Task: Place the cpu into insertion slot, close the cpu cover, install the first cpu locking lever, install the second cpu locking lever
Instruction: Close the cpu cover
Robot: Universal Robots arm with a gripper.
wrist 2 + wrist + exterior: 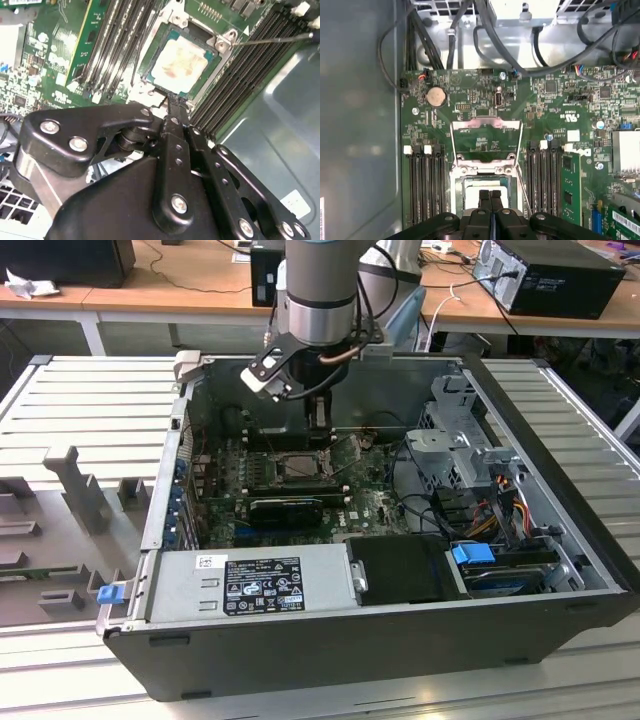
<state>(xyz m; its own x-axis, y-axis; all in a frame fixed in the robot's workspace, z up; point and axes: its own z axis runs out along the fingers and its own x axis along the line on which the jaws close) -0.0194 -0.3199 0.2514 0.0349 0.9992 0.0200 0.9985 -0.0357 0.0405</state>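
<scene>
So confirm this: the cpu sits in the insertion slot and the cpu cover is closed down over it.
The cpu does sit in the insertion slot, but the cpu cover stands open, clear of it; the first wrist view shows this.

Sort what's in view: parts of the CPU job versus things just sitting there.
Job:
cpu, seated in the insertion slot
cpu cover, flipped open
locking lever
hand, shut, by the slot

Just there:
coin battery
memory slots
cables
power supply
</scene>
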